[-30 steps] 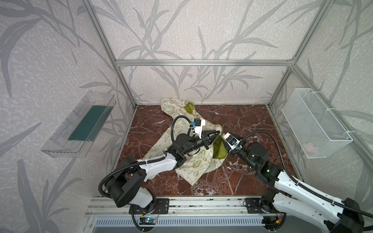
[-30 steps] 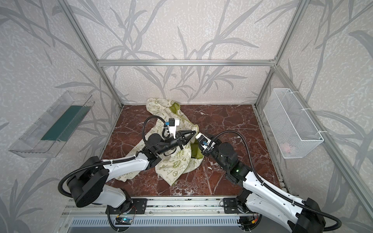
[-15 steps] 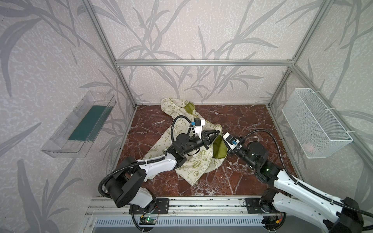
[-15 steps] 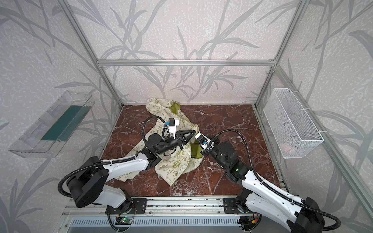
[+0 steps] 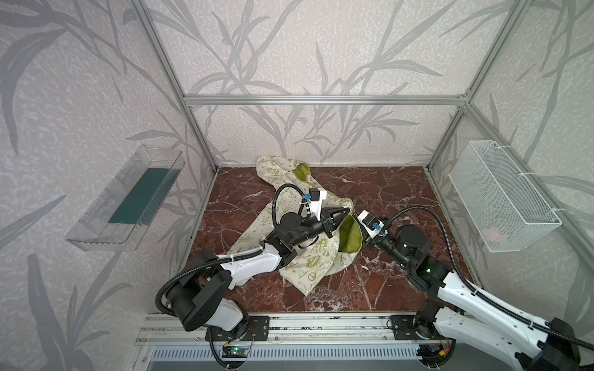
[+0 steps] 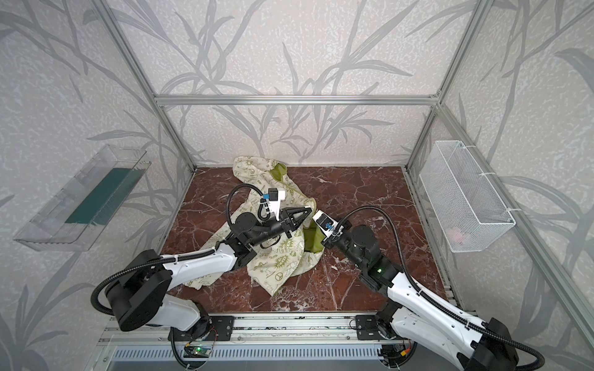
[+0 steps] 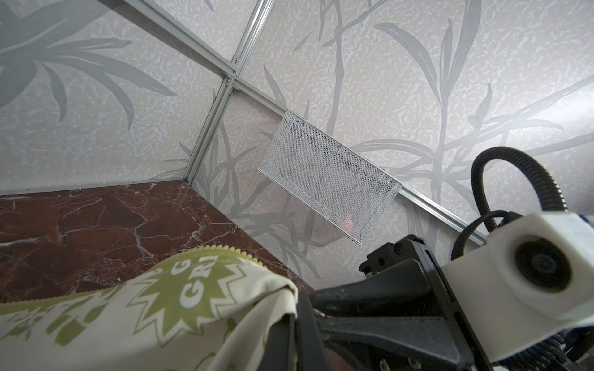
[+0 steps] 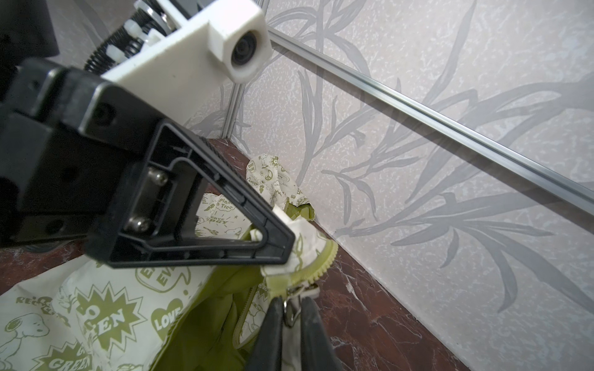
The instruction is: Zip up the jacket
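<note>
The cream jacket with olive doodles lies crumpled mid-floor, its lime lining showing. My left gripper is shut on the jacket's front edge and holds it raised; the pinch shows in the left wrist view and the right wrist view. Just below that pinch runs the olive zipper strip. My right gripper is closing on the metal zipper pull, one finger on each side. In both top views its tips are hidden under its wrist camera.
A white wire basket hangs on the right wall, and a clear tray on the left wall. The two grippers nearly touch above the red marble floor. The back wall is close behind the jacket's hood.
My right gripper's jaws are still closing onto the zipper pull. The left gripper has kept its hold on the jacket edge, and both arms have barely shifted.
</note>
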Controlling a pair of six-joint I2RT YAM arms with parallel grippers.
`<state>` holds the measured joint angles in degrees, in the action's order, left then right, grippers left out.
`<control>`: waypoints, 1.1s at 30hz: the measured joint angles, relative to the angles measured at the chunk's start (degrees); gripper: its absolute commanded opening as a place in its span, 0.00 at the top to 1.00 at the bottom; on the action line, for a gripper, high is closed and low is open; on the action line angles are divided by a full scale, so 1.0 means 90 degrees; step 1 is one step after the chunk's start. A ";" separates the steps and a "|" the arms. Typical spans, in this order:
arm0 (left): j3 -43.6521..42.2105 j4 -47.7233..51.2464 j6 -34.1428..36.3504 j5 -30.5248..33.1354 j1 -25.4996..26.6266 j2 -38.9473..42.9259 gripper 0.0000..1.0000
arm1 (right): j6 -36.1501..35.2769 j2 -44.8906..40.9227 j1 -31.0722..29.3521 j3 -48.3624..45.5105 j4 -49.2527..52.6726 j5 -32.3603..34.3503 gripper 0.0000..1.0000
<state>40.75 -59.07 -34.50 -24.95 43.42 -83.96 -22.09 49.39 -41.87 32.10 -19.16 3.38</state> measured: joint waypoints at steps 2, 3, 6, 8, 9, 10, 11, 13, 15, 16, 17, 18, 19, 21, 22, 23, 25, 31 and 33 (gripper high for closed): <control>0.0000 0.0032 0.0000 0.0000 0.0002 0.0000 1.00 | 0.0024 -0.0017 0.0022 0.0000 0.0027 -0.0027 0.87; 0.0000 0.0041 0.0000 0.0000 0.0002 0.0000 1.00 | 0.0039 -0.0029 0.0036 0.0000 0.0032 -0.0051 0.89; 0.0000 0.0049 0.0002 0.0000 0.0002 0.0000 1.00 | 0.0097 -0.0046 0.0073 0.0000 0.0032 -0.0061 0.95; 0.0000 0.0051 0.0002 0.0000 0.0002 0.0000 1.00 | 0.0117 -0.0046 0.0102 0.0002 0.0034 -0.0066 1.00; 0.0000 0.0053 0.0002 0.0000 0.0005 0.0000 1.00 | 0.0119 -0.0044 0.0109 0.0007 0.0034 -0.0073 1.00; 0.0000 0.0056 0.0005 0.0000 0.0005 0.0000 1.00 | 0.0119 -0.0034 0.0119 0.0015 0.0032 -0.0075 1.00; 0.0000 0.0066 0.0007 0.0000 0.0005 0.0000 1.00 | 0.0119 -0.0022 0.0124 0.0032 0.0036 -0.0075 1.00; 0.0000 0.0097 0.0019 0.0002 0.0002 0.0012 1.00 | 0.0121 0.0010 0.0136 0.0061 0.0049 -0.0075 1.00; 0.0000 0.0192 0.0049 0.0000 0.0002 0.0068 1.00 | 0.0121 0.0029 0.0148 0.0070 0.0044 -0.0075 1.00; 0.0000 0.0253 0.0061 0.0000 0.0005 0.0107 1.00 | 0.0124 0.0036 0.0160 0.0070 0.0036 -0.0073 1.00; 0.0000 0.0357 0.0087 -0.0002 0.0005 0.0160 1.00 | 0.0131 0.0056 0.0175 0.0073 0.0015 -0.0068 1.00; 0.0002 0.0491 0.0124 -0.0002 0.0005 0.0221 1.00 | 0.0143 0.0083 0.0194 0.0080 0.0002 -0.0061 1.00; 0.0005 0.0680 0.0172 -0.0007 0.0005 0.0304 1.00 | 0.0165 0.0124 0.0214 0.0085 -0.0024 -0.0061 1.00; 0.0063 0.1195 0.0289 0.0000 0.0002 0.0478 1.00 | 0.0202 0.0228 0.0231 0.0107 -0.0049 -0.0075 1.00; 0.0143 0.1552 0.0367 0.0012 0.0002 0.0583 1.00 | 0.0236 0.0306 0.0231 0.0114 -0.0083 -0.0092 1.00; 0.0245 0.1936 0.0454 0.0041 0.0002 0.0685 1.00 | 0.0270 0.0391 0.0231 0.0126 -0.0124 -0.0114 1.00; 0.0474 0.2701 0.0631 0.0134 -0.0002 0.0872 1.00 | 0.0335 0.0551 0.0233 0.0194 -0.0187 -0.0168 1.00; 0.0886 0.4384 0.0882 0.0401 -0.0153 0.1362 1.00 | 0.0525 0.1061 0.0223 0.0498 -0.0415 -0.0437 1.00; 0.0981 0.4833 0.0867 0.0425 -0.0260 0.1447 1.00 | 0.0573 0.1192 0.0202 0.0556 -0.0452 -0.0486 1.00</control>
<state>49.58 -15.57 -26.70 -21.12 41.08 -70.94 -16.93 60.12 -40.05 37.10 -23.22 -0.99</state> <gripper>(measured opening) 0.045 0.048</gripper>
